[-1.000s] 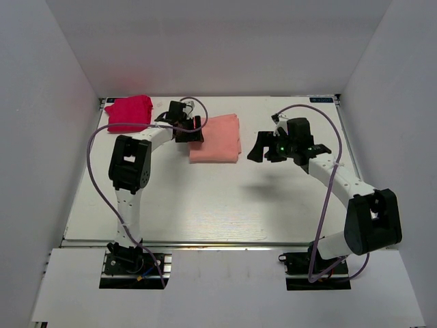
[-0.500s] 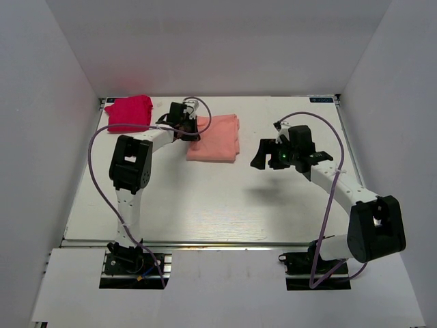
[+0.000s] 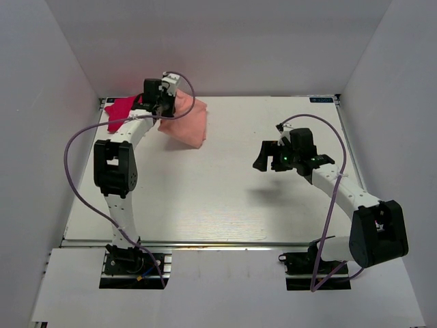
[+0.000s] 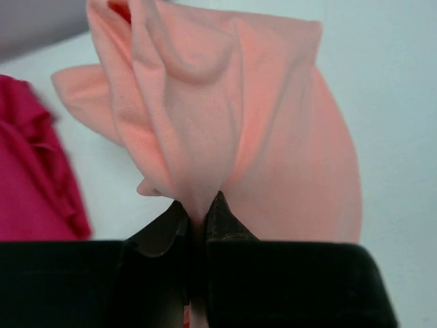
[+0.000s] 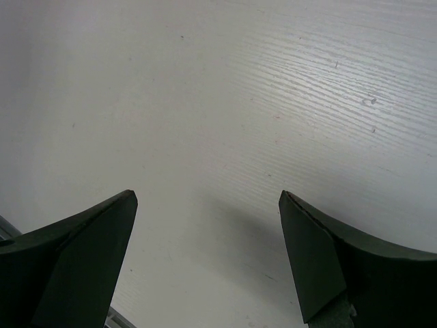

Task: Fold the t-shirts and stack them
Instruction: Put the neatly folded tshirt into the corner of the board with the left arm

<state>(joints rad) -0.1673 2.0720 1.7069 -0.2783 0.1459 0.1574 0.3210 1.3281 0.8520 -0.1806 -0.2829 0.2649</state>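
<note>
My left gripper [image 3: 164,102] is shut on an edge of the folded salmon-pink t-shirt [image 3: 187,124], which hangs lifted near the back left of the table. In the left wrist view the pink t-shirt [image 4: 232,130] bunches out from between my closed left gripper [image 4: 198,212]. The magenta-red t-shirt [image 3: 121,111] lies folded in the back left corner, partly behind the arm, and shows as the magenta-red t-shirt [image 4: 31,171] at the wrist view's left edge. My right gripper [image 3: 268,156] hovers open over the right half of the table; the right gripper [image 5: 208,205] has only bare table between its fingers.
White walls close in the table [image 3: 225,198] at the back and both sides. The left arm's purple cable [image 3: 72,160] loops out to the left, and the right arm's cable [image 3: 334,198] arcs over the right side.
The left gripper closed on the pink t-shirt's edge, then lifted and carried it back and left toward the magenta-red one. The right gripper drifted slightly and stayed open.
</note>
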